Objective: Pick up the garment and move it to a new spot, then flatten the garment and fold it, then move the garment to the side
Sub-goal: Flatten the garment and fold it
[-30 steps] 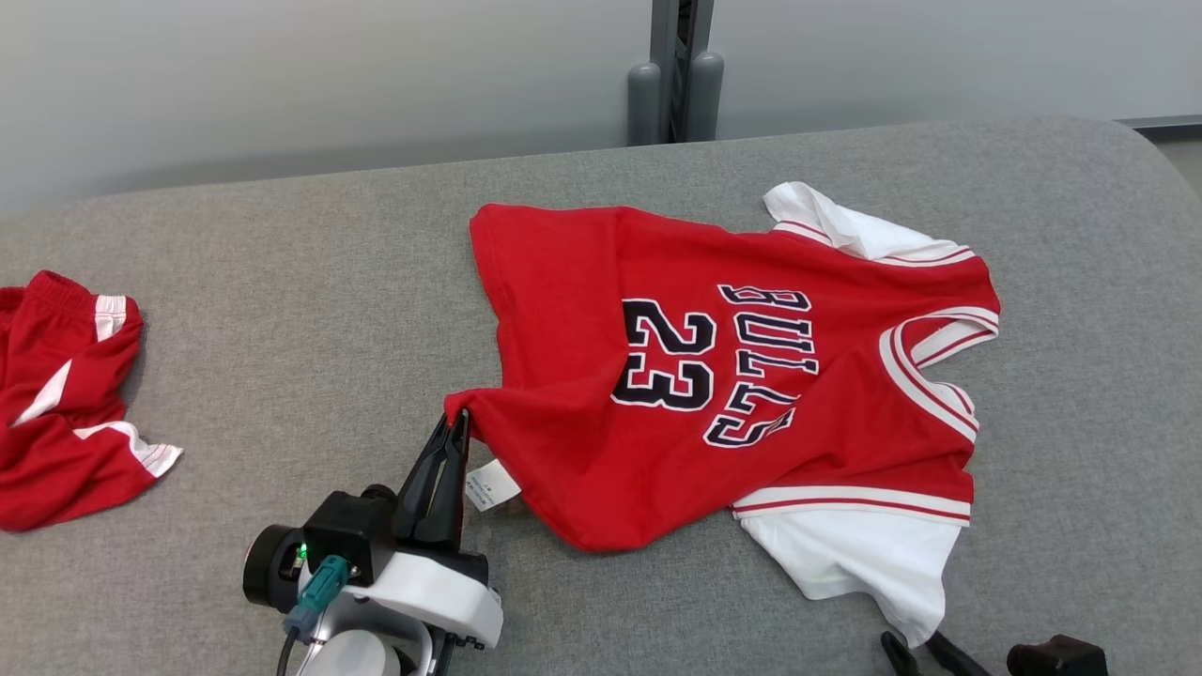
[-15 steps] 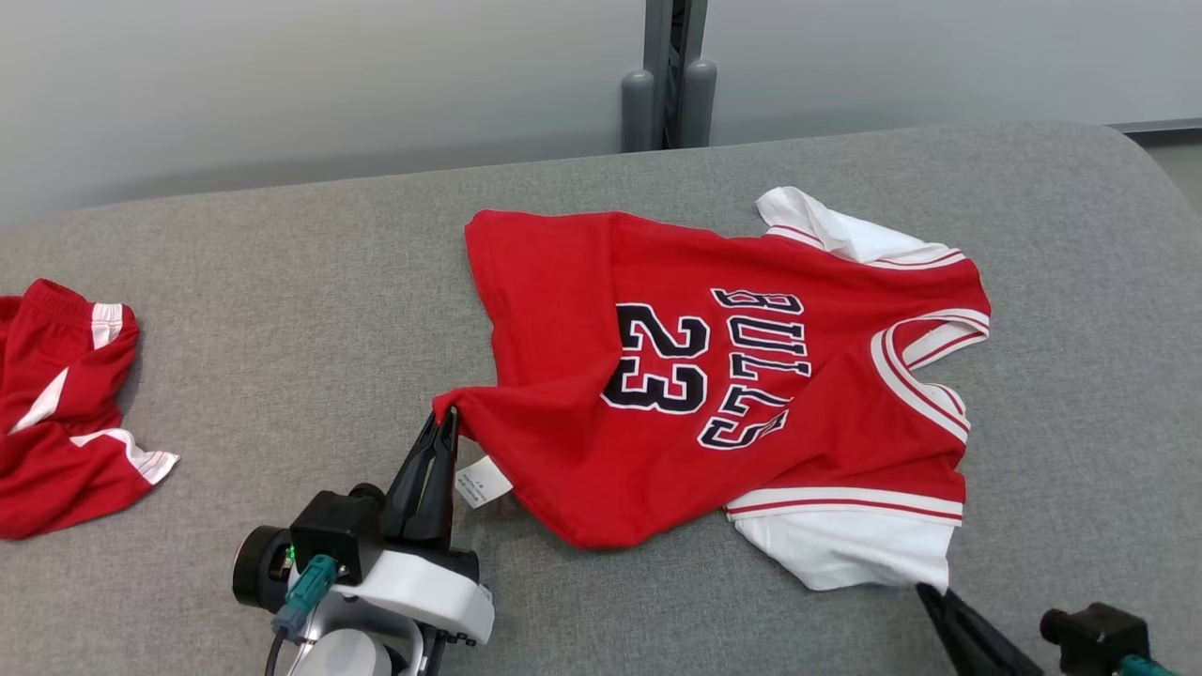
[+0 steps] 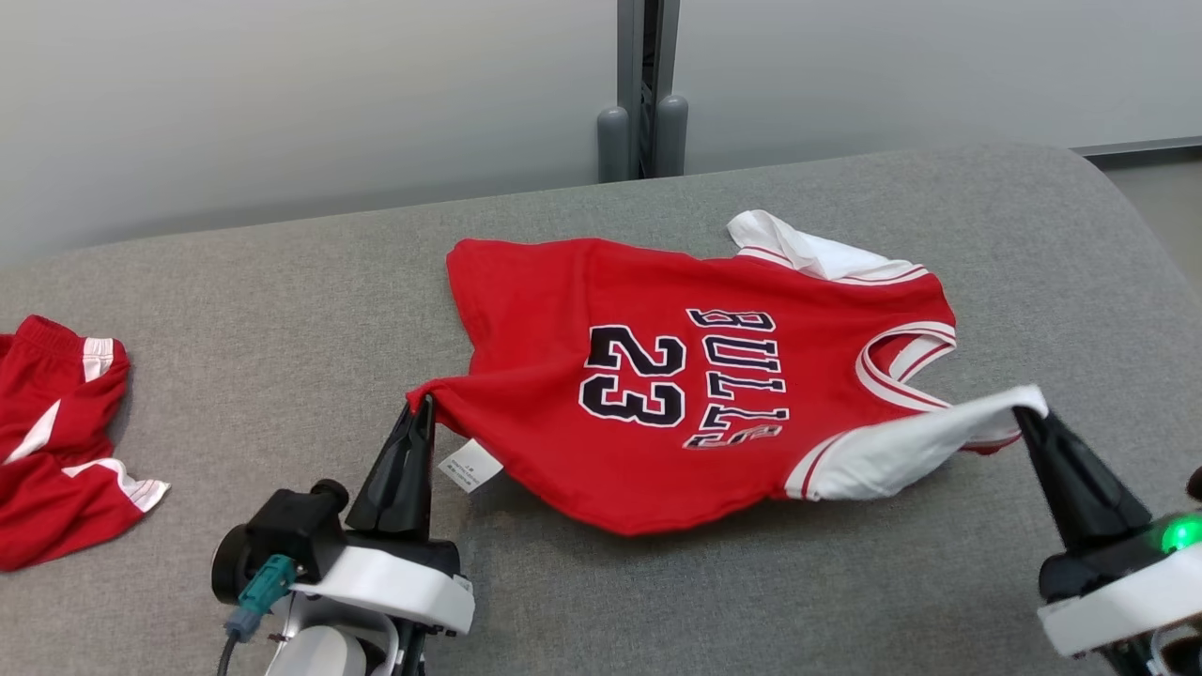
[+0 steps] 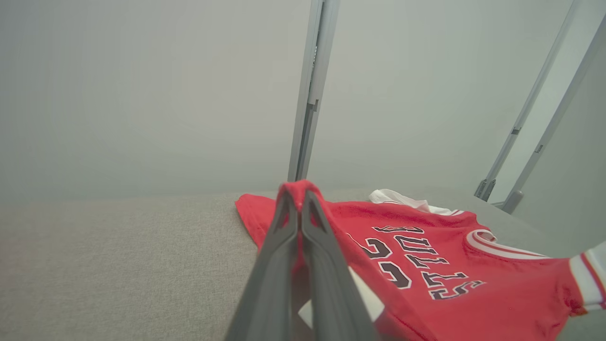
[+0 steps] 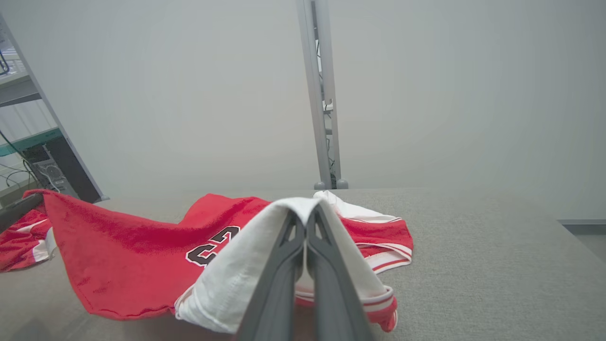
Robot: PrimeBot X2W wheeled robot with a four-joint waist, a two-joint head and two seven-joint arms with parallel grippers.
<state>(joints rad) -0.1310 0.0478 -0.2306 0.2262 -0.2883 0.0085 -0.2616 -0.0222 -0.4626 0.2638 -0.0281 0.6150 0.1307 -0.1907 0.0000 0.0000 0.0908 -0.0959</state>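
Pinching the white sleeve [image 3: 901, 451] of the jersey [image 3: 657, 376], the right gripper [image 3: 1028, 411] has just come in from the near edge, snapped shut and lifted it. The left gripper [image 3: 423, 404] stays clamped on the red hem [image 3: 453, 406]. The jersey lies mid-table [image 3: 282, 310], both near corners raised, so the pick-up looks ready to start. Count: one jersey, two grippers, one other red garment [image 3: 56, 441] at the left edge.

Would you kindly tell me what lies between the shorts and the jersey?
Only bare grey table top separates the shorts from the jersey, as the head view shows; the left gripper pinches the jersey's near corner.
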